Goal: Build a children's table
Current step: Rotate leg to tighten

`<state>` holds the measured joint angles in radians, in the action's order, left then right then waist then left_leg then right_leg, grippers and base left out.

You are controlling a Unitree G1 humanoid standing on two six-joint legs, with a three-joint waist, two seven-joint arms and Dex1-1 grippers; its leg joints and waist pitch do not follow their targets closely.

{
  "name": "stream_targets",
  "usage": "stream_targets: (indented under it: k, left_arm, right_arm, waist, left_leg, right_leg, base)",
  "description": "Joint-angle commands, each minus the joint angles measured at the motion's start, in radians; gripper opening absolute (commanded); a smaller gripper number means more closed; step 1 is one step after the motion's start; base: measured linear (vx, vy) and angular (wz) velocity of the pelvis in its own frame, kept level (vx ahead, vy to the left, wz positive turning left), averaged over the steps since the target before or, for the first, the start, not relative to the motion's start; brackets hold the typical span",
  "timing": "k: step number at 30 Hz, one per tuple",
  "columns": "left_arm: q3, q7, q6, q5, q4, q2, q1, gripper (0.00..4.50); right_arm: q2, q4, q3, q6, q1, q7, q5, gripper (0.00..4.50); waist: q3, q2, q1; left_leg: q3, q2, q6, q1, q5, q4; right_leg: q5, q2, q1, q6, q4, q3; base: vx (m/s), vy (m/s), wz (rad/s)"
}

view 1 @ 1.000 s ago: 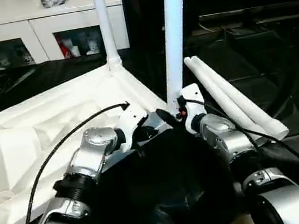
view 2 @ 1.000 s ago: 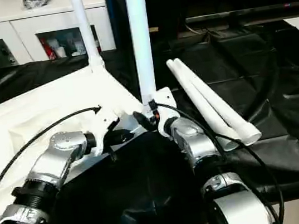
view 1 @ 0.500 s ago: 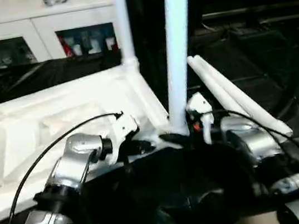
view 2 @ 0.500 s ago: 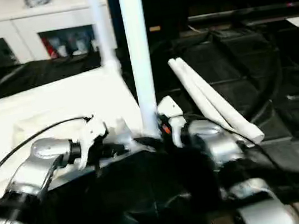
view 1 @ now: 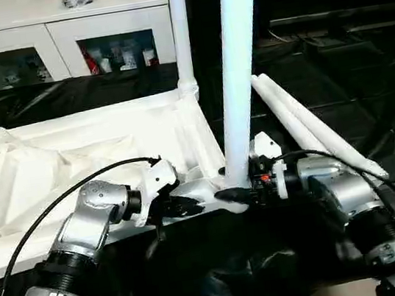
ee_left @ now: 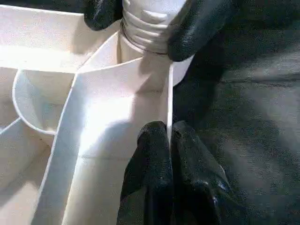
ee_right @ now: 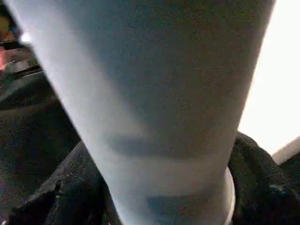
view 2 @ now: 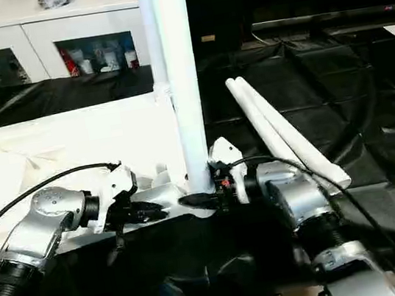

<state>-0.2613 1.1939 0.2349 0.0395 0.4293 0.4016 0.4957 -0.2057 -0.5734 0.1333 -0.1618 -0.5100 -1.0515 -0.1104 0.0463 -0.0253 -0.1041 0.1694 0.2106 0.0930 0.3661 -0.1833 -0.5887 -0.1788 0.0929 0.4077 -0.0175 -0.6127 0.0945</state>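
We have the table top [view 1: 89,171] lying underside-up on the black-draped desk [view 1: 371,114], ribs facing us. One leg [view 1: 180,31] stands upright in the far corner socket. A second leg [view 1: 240,74] stands upright at the near corner socket [view 1: 228,192], directly between our two arms.

Our right claw [view 1: 243,195] is clamped around the base of this leg, its black fingers [ee_left: 197,23] wrapping the ribbed end just where it meets the socket. Our left claw [view 1: 188,207] is pressed together on the thin rim wall of the top, just beside that socket, bracing it.

The leg's long axis runs straight up from the socket, so we judge the coming move is a twist about that axis, led by the right arm.

Two spare legs [view 1: 314,130] lie side by side on the desk, to the right of the top.
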Motion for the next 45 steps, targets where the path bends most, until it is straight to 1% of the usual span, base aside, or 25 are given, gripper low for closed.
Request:
stream_targets:
  k: [1,2,4,5,8,10,11,14,15,17,18,22,23,27,28,29,30,33,36,37,39,41,42,43,45]
  left_arm:
    - [0.017,-0.085,0.000,0.000,0.005,-0.064,0.058,0.00]
    - [0.020,-0.111,0.003,-0.007,0.020,-0.077,0.070,0.00]
    - [0.026,-0.184,0.012,-0.024,0.063,-0.116,0.105,0.00]
    - [0.026,-0.184,0.012,-0.025,0.064,-0.116,0.106,0.00]
    - [0.036,-0.279,0.023,-0.041,0.112,-0.167,0.149,0.00]
    - [0.044,-0.377,0.036,-0.051,0.152,-0.227,0.188,0.00]
    - [0.045,-0.393,0.037,-0.052,0.158,-0.240,0.195,0.00]
    - [0.045,-0.406,0.032,-0.055,0.163,-0.260,0.201,0.00]
    - [0.042,-0.398,0.033,-0.054,0.156,-0.265,0.198,0.00]
    - [0.035,-0.379,0.030,-0.049,0.139,-0.267,0.188,0.00]
    - [0.031,-0.363,0.029,-0.045,0.131,-0.262,0.181,0.00]
    - [0.022,-0.311,0.014,-0.037,0.110,-0.237,0.159,0.00]
    - [0.018,-0.286,0.003,-0.034,0.102,-0.224,0.150,0.00]
    - [0.012,-0.257,-0.001,-0.030,0.089,-0.206,0.138,0.00]
    - [0.011,-0.248,-0.006,-0.028,0.085,-0.199,0.134,0.00]
    - [0.009,-0.207,-0.012,-0.016,0.068,-0.179,0.122,0.00]
    - [0.009,-0.207,-0.012,-0.016,0.068,-0.179,0.122,0.00]
    - [0.007,-0.162,-0.014,0.000,0.047,-0.160,0.110,0.00]
    - [-0.002,-0.077,-0.028,0.015,0.012,-0.117,0.088,0.00]
    - [-0.005,-0.048,-0.036,0.018,0.004,-0.098,0.080,0.00]
    - [-0.008,-0.025,-0.040,0.020,-0.003,-0.082,0.072,0.00]
    - [-0.008,0.002,-0.043,0.023,-0.014,-0.062,0.061,0.00]
    - [-0.008,0.002,-0.043,0.023,-0.014,-0.062,0.061,0.00]
    - [-0.006,0.030,-0.043,0.023,-0.026,-0.038,0.048,0.00]
    - [-0.005,0.041,-0.042,0.025,-0.032,-0.029,0.043,0.00]
  right_arm:
    - [0.078,-0.053,0.011,0.007,-0.018,0.157,0.029,2.78]
    - [0.096,-0.082,-0.001,0.006,-0.028,0.217,0.037,2.77]
    - [0.143,-0.155,-0.033,0.009,-0.055,0.361,0.048,2.76]
    - [0.144,-0.156,-0.033,0.009,-0.056,0.362,0.048,2.76]
    - [0.193,-0.214,-0.057,0.014,-0.083,0.493,0.055,2.75]
    - [0.245,-0.266,-0.074,0.019,-0.115,0.601,0.065,2.75]
    - [0.255,-0.274,-0.075,0.027,-0.121,0.612,0.066,2.75]
    - [0.269,-0.285,-0.070,0.053,-0.129,0.614,0.075,2.75]
    - [0.275,-0.288,-0.075,0.061,-0.133,0.599,0.067,3.10]
    - [0.279,-0.286,-0.087,0.065,-0.135,0.565,0.045,3.10]
    - [0.275,-0.284,-0.085,0.067,-0.135,0.543,0.038,3.34]
    - [0.248,-0.265,-0.065,0.080,-0.127,0.485,0.044,3.56]
    - [0.234,-0.260,-0.057,0.090,-0.125,0.454,0.045,3.56]
    - [0.209,-0.246,-0.039,0.104,-0.117,0.393,0.046,3.56]
    - [0.199,-0.241,-0.031,0.109,-0.114,0.362,0.045,3.56]
    - [0.162,-0.203,-0.008,0.116,-0.096,0.262,0.036,3.56]
    - [0.162,-0.203,-0.008,0.116,-0.096,0.262,0.036,3.56]
    - [0.129,-0.165,0.010,0.119,-0.081,0.176,0.026,3.56]
    - [0.073,-0.100,0.030,0.107,-0.054,0.036,0.007,3.56]
    - [0.052,-0.074,0.039,0.086,-0.045,-0.012,-0.003,3.56]
    - [0.032,-0.051,0.049,0.073,-0.035,-0.051,-0.011,3.56]
    - [0.007,-0.020,0.064,0.050,-0.022,-0.104,-0.022,3.56]
    - [0.007,-0.020,0.064,0.050,-0.022,-0.104,-0.022,3.32]
    - [-0.019,0.008,0.083,0.020,-0.006,-0.157,-0.023,3.26]
    - [-0.027,0.018,0.089,0.013,0.000,-0.174,-0.020,3.26]
  waist:
    - [-0.059,0.006,0.007]
    - [-0.060,0.008,0.011]
    - [-0.058,0.005,0.019]
    - [-0.059,0.005,0.019]
    - [-0.062,0.006,0.019]
    - [-0.063,0.002,0.019]
    - [-0.065,0.003,0.017]
    - [-0.066,0.004,0.015]
    - [-0.066,0.003,0.015]
    - [-0.066,0.003,0.015]
    - [-0.065,0.000,0.015]
    - [-0.065,0.001,0.016]
    - [-0.066,0.000,0.016]
    - [-0.066,-0.001,0.017]
    - [-0.066,0.000,0.018]
    - [-0.067,0.000,0.017]
    - [-0.066,0.000,0.016]
    - [-0.065,0.000,0.014]
    - [-0.065,0.000,0.013]
    - [-0.065,0.000,0.011]
    - [-0.064,0.002,0.009]
    - [-0.063,0.000,0.006]
    - [-0.063,0.000,0.004]
    - [-0.062,0.006,0.002]
    - [-0.061,0.004,0.001]
  left_leg:
    - [0.002,0.017,-0.020,-0.007,-0.208,0.075]
    - [-0.001,0.016,-0.007,-0.008,-0.214,0.077]
    - [-0.001,0.015,-0.004,-0.008,-0.222,0.077]
    - [0.000,0.015,-0.004,-0.012,-0.226,0.076]
    - [0.000,0.014,-0.009,-0.007,-0.201,0.075]
    - [0.000,0.014,-0.009,-0.008,-0.187,0.074]
    - [0.001,0.013,-0.006,-0.012,-0.183,0.072]
    - [0.001,0.014,-0.022,-0.005,-0.179,0.072]
    - [0.001,0.014,-0.024,-0.005,-0.176,0.072]
    - [0.002,0.014,-0.033,-0.005,-0.184,0.072]
    - [0.001,0.014,-0.035,-0.005,-0.191,0.072]
    - [0.001,0.014,-0.038,-0.005,-0.189,0.072]
    - [0.000,0.015,-0.041,-0.002,-0.190,0.072]
    - [0.000,0.016,-0.048,-0.002,-0.178,0.071]
    - [0.001,0.016,-0.050,-0.003,-0.181,0.071]
    - [0.001,0.016,-0.054,-0.002,-0.178,0.070]
    - [0.002,0.017,-0.062,-0.002,-0.179,0.069]
    - [0.002,0.018,-0.065,-0.004,-0.182,0.069]
    - [0.003,0.020,-0.070,-0.003,-0.187,0.069]
    - [0.003,0.020,-0.071,-0.003,-0.188,0.069]
    - [0.004,0.022,-0.079,-0.004,-0.187,0.069]
    - [0.004,0.023,-0.075,-0.005,-0.196,0.070]
    - [0.004,0.023,-0.069,-0.005,-0.202,0.071]
    - [0.002,0.024,-0.066,-0.005,-0.203,0.073]
    - [0.004,0.023,-0.066,-0.005,-0.200,0.072]
  right_leg:
    - [-0.284,0.054,-0.051,-0.186,0.080,-0.051]
    - [-0.316,0.057,-0.054,-0.175,0.082,-0.050]
    - [-0.334,0.056,-0.052,-0.165,0.086,-0.050]
    - [-0.334,0.056,-0.049,-0.164,0.088,-0.051]
    - [-0.286,0.054,-0.054,-0.165,0.083,-0.051]
    - [-0.255,0.054,-0.053,-0.176,0.080,-0.051]
    - [-0.247,0.054,-0.052,-0.179,0.080,-0.050]
    - [-0.218,0.054,-0.057,-0.183,0.077,-0.050]
    - [-0.209,0.054,-0.057,-0.185,0.076,-0.049]
    - [-0.201,0.053,-0.057,-0.189,0.076,-0.049]
    - [-0.210,0.054,-0.057,-0.190,0.077,-0.049]
    - [-0.207,0.054,-0.058,-0.191,0.077,-0.049]
    - [-0.203,0.055,-0.061,-0.195,0.076,-0.049]
    - [-0.167,0.053,-0.061,-0.210,0.072,-0.048]
    - [-0.164,0.053,-0.061,-0.214,0.072,-0.048]
    - [-0.154,0.053,-0.063,-0.217,0.071,-0.048]
    - [-0.143,0.053,-0.063,-0.221,0.069,-0.049]
    - [-0.153,0.053,-0.062,-0.228,0.070,-0.049]
    - [-0.164,0.053,-0.063,-0.229,0.070,-0.048]
    - [-0.165,0.052,-0.062,-0.228,0.070,-0.048]
    - [-0.167,0.050,-0.061,-0.225,0.071,-0.048]
    - [-0.184,0.051,-0.057,-0.226,0.072,-0.049]
    - [-0.196,0.052,-0.057,-0.225,0.072,-0.049]
    - [-0.206,0.052,-0.059,-0.221,0.072,-0.048]
    - [-0.213,0.052,-0.057,-0.215,0.073,-0.050]
  base:
    - [0.000,0.000,0.00]
    - [0.000,0.000,0.00]
    - [0.000,0.000,0.00]
    - [0.000,0.000,0.00]
    - [0.000,0.000,0.00]
    - [0.000,0.000,0.00]
    - [0.000,0.000,0.00]
    - [0.000,0.000,0.00]
    - [0.000,0.000,0.00]
    - [0.000,0.000,0.00]
    - [0.000,0.000,0.00]
    - [0.000,0.000,0.00]
    - [0.000,0.000,0.00]
    - [0.000,0.000,0.00]
    - [0.000,0.000,0.00]
    - [0.000,0.000,0.00]
    - [0.000,0.000,0.00]
    - [0.000,0.000,0.00]
    - [0.000,0.000,0.00]
    - [0.000,0.000,0.00]
    - [0.000,0.000,0.00]
    - [0.000,0.000,0.00]
    - [0.000,0.000,0.00]
    - [0.000,0.000,0.00]
    - [0.000,0.000,0.00]
